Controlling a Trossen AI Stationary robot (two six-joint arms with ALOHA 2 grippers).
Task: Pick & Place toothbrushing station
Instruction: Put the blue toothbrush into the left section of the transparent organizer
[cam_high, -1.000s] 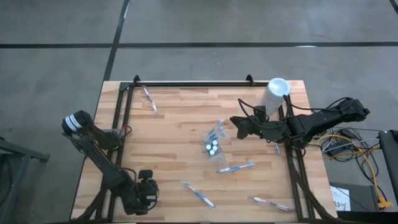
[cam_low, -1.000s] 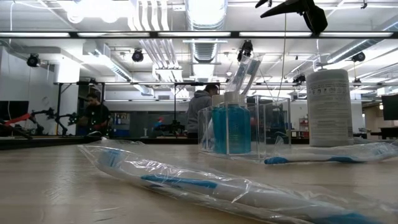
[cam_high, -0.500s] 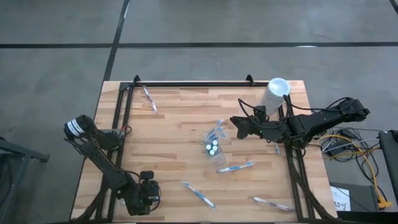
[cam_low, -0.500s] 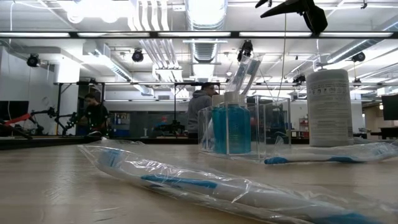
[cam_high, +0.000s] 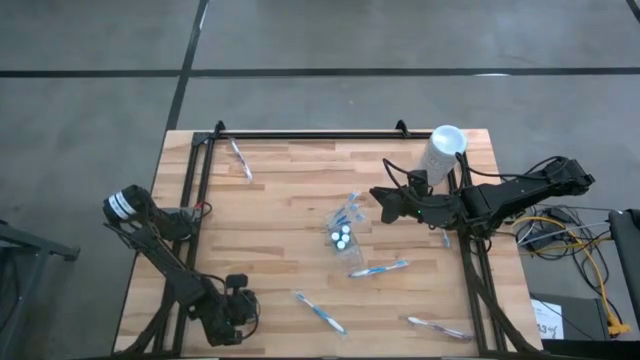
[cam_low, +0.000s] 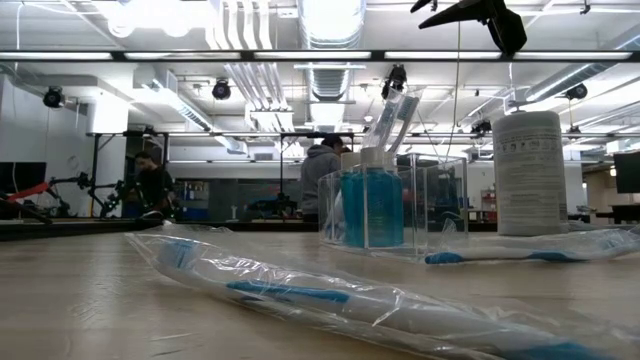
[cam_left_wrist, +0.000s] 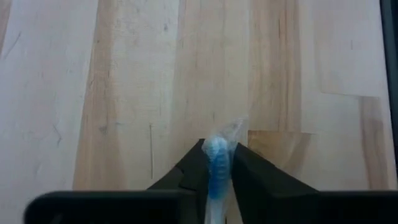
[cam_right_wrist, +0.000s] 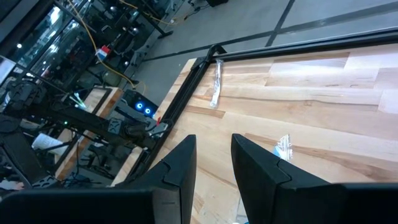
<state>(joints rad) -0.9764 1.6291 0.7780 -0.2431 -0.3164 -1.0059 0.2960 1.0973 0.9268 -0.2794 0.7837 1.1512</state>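
Note:
My left gripper (cam_high: 236, 316) is low over the table's near left corner, shut on a blue-and-white toothbrush (cam_left_wrist: 217, 160) in a clear wrapper; in the high view the gripper hides it. The clear container (cam_high: 343, 231) mid-table holds white-capped blue tubes (cam_low: 371, 205) and toothbrushes. More wrapped toothbrushes lie flat on the wood: one at the far left (cam_high: 240, 158), one at the near middle (cam_high: 320, 312), one beside the container (cam_high: 378, 268). My right gripper (cam_high: 384, 205) hangs open above the table, right of the container, holding nothing. My left gripper pinches the wrapped toothbrush's blue part (cam_left_wrist: 217, 152) between its two fingers (cam_left_wrist: 194, 168). The fingers slant down from above and the brush runs along them. The wrapper's clear end (cam_left_wrist: 234, 127) sticks out past the fingertips over the wood; whether the brush rests on the table I cannot tell.
A tall white cylinder (cam_high: 442, 152) stands at the far right corner. Another toothbrush (cam_high: 438, 327) lies at the near right. Black frame rails (cam_high: 305, 134) run along the far, left and right edges. Bare wood lies between my left gripper and the container.

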